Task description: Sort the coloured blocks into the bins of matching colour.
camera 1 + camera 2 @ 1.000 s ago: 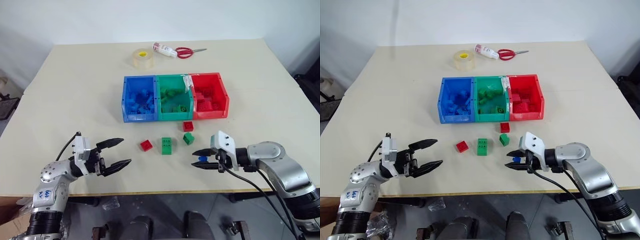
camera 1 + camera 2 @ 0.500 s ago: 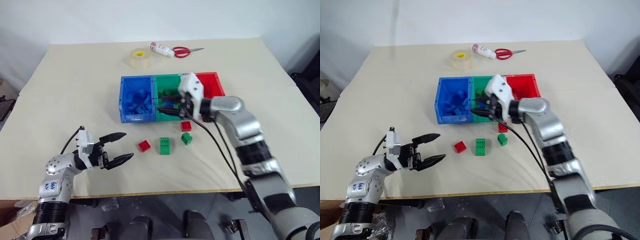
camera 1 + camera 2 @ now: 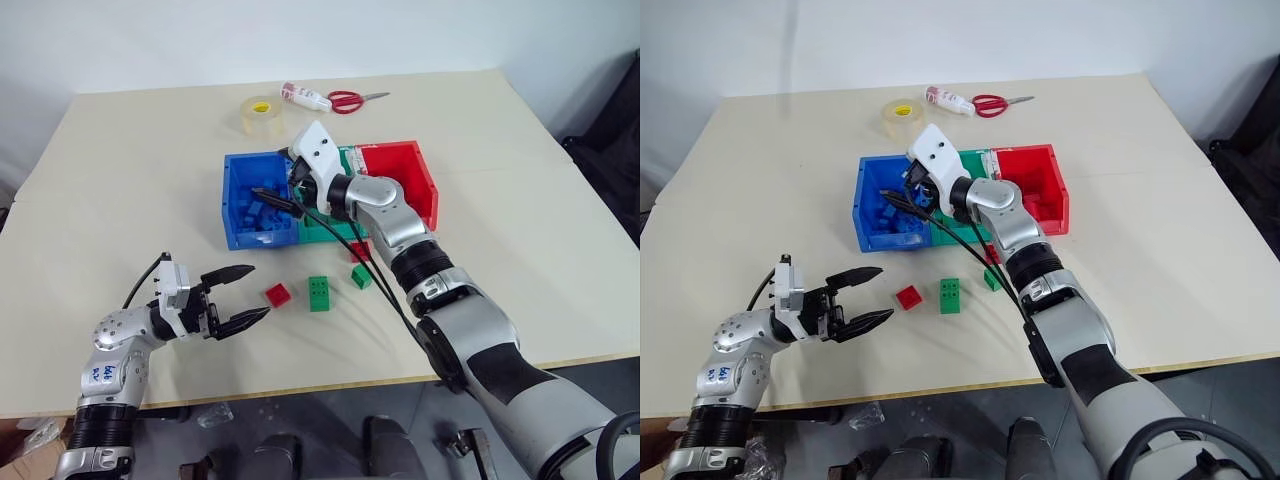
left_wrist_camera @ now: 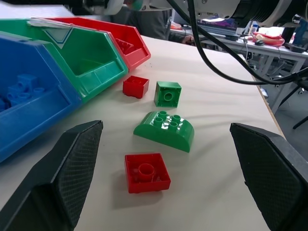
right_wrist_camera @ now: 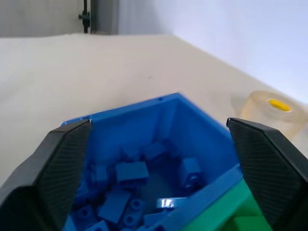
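My right gripper (image 3: 276, 180) hangs open over the blue bin (image 3: 232, 205) with nothing between its fingers. Several blue blocks (image 5: 131, 172) lie inside that bin. The green bin (image 4: 91, 67) and the red bin (image 3: 418, 172) adjoin it to the right. On the table in front of the bins lie a red block (image 3: 277, 294), a rounded green block (image 3: 318, 292), a small green block (image 3: 361, 276) and a second red block (image 4: 135, 86). My left gripper (image 3: 258, 290) is open just left of the nearer red block, level with the table.
A roll of clear tape (image 3: 260, 113), a white tube (image 3: 305, 97) and red-handled scissors (image 3: 350, 100) lie at the table's far side. My right arm and its black cables (image 3: 375, 290) stretch across the green bin and the blocks near it.
My right gripper carried a blue block from the table's front up over the blue bin and opened; the block has left its fingers. The left gripper moved a little. The camera view shifted.
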`<control>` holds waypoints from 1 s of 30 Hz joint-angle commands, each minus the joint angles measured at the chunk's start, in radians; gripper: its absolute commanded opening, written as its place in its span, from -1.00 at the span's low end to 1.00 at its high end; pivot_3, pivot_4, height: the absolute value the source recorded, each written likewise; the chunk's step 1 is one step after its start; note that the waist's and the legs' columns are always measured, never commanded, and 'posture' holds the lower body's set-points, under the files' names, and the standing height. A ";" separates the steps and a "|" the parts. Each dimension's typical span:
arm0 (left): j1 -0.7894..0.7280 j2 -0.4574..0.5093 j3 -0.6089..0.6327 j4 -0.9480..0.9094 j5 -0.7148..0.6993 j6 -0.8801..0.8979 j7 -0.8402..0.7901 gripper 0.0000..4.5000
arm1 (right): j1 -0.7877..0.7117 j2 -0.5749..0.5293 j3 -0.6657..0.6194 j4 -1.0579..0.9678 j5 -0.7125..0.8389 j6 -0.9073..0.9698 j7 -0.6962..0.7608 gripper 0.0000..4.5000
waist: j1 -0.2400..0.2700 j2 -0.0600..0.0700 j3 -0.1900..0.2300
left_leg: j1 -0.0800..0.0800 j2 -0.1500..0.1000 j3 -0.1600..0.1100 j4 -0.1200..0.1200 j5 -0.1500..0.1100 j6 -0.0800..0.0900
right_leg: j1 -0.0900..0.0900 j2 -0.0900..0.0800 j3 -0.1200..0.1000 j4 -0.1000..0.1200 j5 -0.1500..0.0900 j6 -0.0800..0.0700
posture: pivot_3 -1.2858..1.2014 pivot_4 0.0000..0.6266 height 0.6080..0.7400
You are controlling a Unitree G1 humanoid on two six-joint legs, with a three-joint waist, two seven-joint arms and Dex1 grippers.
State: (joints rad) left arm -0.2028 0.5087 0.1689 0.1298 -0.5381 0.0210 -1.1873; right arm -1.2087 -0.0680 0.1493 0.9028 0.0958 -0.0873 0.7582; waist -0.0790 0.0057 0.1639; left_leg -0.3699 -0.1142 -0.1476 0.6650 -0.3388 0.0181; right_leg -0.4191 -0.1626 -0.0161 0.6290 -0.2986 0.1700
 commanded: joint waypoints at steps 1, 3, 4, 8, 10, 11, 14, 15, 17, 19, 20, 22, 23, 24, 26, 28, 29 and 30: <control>-0.006 0.006 0.013 -0.014 -0.006 -0.013 0.001 1.00 | 0.110 -0.072 0.007 -0.224 0.053 0.027 0.180 0.99 | 0.000 0.000 0.000 | 0.000 0.000 -0.001 0.000 0.000 0.000 | 0.000 0.000 0.000 0.000 0.000 0.000 | 0.03 -0.52 1.00; -0.013 0.004 0.010 -0.005 -0.005 -0.015 -0.002 1.00 | 0.200 -0.132 0.017 -0.374 0.081 0.094 0.259 0.99 | 0.002 0.000 0.000 | 0.000 -0.001 -0.003 0.001 0.000 0.000 | 0.001 0.000 -0.001 0.000 0.000 0.000 | 0.03 -0.52 1.00; -0.019 0.004 0.009 0.002 -0.004 -0.016 -0.006 1.00 | 0.256 -0.175 0.016 -0.463 0.102 0.140 0.296 0.99 | 0.003 0.000 0.000 | 0.000 -0.001 -0.004 0.001 0.000 0.000 | 0.002 0.000 0.000 0.000 0.000 0.000 | 0.03 -0.52 1.00; -0.034 0.009 0.003 0.037 0.003 -0.021 -0.027 1.00 | 0.431 -0.326 -0.010 -0.737 0.178 0.326 0.375 0.99 | 0.010 0.000 0.000 | -0.001 -0.002 -0.003 0.001 0.000 0.000 | 0.001 -0.001 0.000 -0.001 0.000 0.000 | 0.03 -0.52 1.00; -0.040 0.016 0.001 0.060 0.007 -0.026 -0.041 1.00 | 0.515 -0.405 -0.035 -0.857 0.214 0.418 0.384 0.99 | 0.017 0.000 0.000 | -0.001 -0.001 -0.003 0.001 0.000 0.000 | 0.001 0.000 0.000 -0.001 0.000 0.000 | 0.03 -0.52 1.00; -0.044 0.018 0.002 0.072 0.008 -0.029 -0.047 1.00 | 0.559 -0.447 -0.050 -0.909 0.227 0.453 0.387 0.99 | 0.023 0.000 0.000 | -0.001 -0.002 -0.003 0.001 0.000 0.000 | 0.001 0.000 0.000 -0.002 0.000 0.000 | 0.03 -0.52 1.00; -0.061 0.029 0.007 0.112 0.013 -0.036 -0.066 1.00 | 0.717 -0.587 -0.122 -1.055 0.268 0.547 0.393 0.99 | 0.041 0.000 0.000 | -0.001 -0.002 -0.002 0.002 0.000 0.000 | 0.001 -0.001 0.000 -0.003 0.000 0.000 | 0.03 -0.52 1.00; -0.066 0.033 0.008 0.125 0.014 -0.039 -0.072 1.00 | 0.779 -0.637 -0.155 -1.092 0.276 0.573 0.391 0.99 | 0.050 0.000 0.000 | -0.001 -0.002 -0.002 0.002 0.000 0.000 | 0.001 -0.001 0.000 -0.003 0.000 0.000 | 0.03 -0.52 1.00; -0.075 0.037 0.009 0.141 0.016 -0.045 -0.080 1.00 | 0.889 -0.719 -0.211 -1.145 0.294 0.612 0.394 0.99 | 0.059 0.000 0.000 | -0.001 -0.002 -0.001 0.003 -0.001 0.000 | 0.001 -0.001 0.001 -0.003 0.000 0.000 | 0.03 -0.52 1.00; -0.086 0.036 0.008 0.155 0.018 -0.048 -0.085 1.00 | 0.985 -0.777 -0.277 -1.176 0.318 0.650 0.389 0.99 | 0.072 0.000 0.000 | -0.001 -0.003 0.000 0.005 -0.001 0.000 | 0.002 -0.002 0.001 -0.004 0.000 0.000 | 0.03 -0.52 1.00; -0.090 0.035 0.007 0.159 0.020 -0.050 -0.087 1.00 | 1.030 -0.799 -0.314 -1.189 0.328 0.662 0.385 0.99 | 0.077 0.000 0.000 | -0.001 -0.002 0.002 0.005 -0.001 0.001 | 0.003 -0.002 0.001 -0.005 0.000 0.000 | 0.03 -0.52 1.00; -0.101 0.031 0.003 0.168 0.023 -0.051 -0.092 1.00 | 1.092 -0.830 -0.373 -1.200 0.335 0.665 0.375 0.99 | 0.081 0.000 0.000 | -0.001 -0.001 0.004 0.007 -0.001 0.001 | 0.004 -0.002 0.001 -0.008 0.001 0.001 | 0.03 -0.52 1.00; -0.105 0.030 0.002 0.170 0.024 -0.051 -0.093 1.00 | 1.107 -0.838 -0.388 -1.203 0.337 0.665 0.369 0.99 | 0.082 0.000 0.000 | -0.001 -0.001 0.004 0.007 -0.001 0.001 | 0.005 -0.001 0.001 -0.008 0.001 0.001 | 0.03 -0.52 1.00; -0.108 0.029 0.002 0.172 0.025 -0.051 -0.095 1.00 | 1.122 -0.846 -0.402 -1.210 0.342 0.668 0.366 0.99 | 0.081 0.000 0.000 | -0.001 -0.001 0.005 0.008 -0.001 0.001 | 0.005 -0.002 0.001 -0.008 0.001 0.001 | 0.03 -0.52 1.00; -0.120 0.024 -0.002 0.183 0.031 -0.052 -0.097 1.00 | 1.128 -0.854 -0.410 -1.214 0.349 0.670 0.362 0.99 | 0.080 0.000 0.000 | 0.000 0.000 0.006 0.008 -0.001 0.001 | 0.005 -0.002 0.001 -0.008 0.001 0.002 | 0.03 -0.52 1.00; -0.131 0.020 -0.008 0.192 0.036 -0.055 -0.102 1.00 | 1.122 -0.848 -0.398 -1.219 0.354 0.669 0.358 0.99 | 0.080 0.000 0.000 | 0.000 0.000 0.007 0.008 -0.002 0.001 | 0.005 -0.001 0.000 -0.008 0.001 0.002 | 0.03 -0.52 1.00; -0.135 0.019 -0.009 0.195 0.036 -0.056 -0.105 1.00 | 1.116 -0.842 -0.389 -1.220 0.356 0.668 0.354 0.99 | 0.081 0.000 0.000 | 0.000 0.000 0.007 0.008 -0.002 0.001 | 0.005 -0.001 0.000 -0.008 0.001 0.002 | 0.03 -0.52 1.00; -0.139 0.018 -0.011 0.197 0.037 -0.057 -0.105 1.00 | 1.103 -0.832 -0.373 -1.214 0.352 0.667 0.344 0.99 | 0.081 0.000 0.000 | 0.000 0.000 0.007 0.008 -0.002 0.001 | 0.005 -0.001 0.000 -0.008 0.001 0.002 | 0.03 -0.52 1.00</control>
State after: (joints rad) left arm -0.3287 0.5246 0.1556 0.3294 -0.5019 -0.0236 -1.2829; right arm -0.0900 -0.9055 -0.2292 -0.2765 0.4274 0.5878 1.1130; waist 0.0016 0.0053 0.1641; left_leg -0.3700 -0.1143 -0.1408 0.6737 -0.3407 0.0198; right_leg -0.4141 -0.1641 -0.0155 0.6212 -0.2978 0.1717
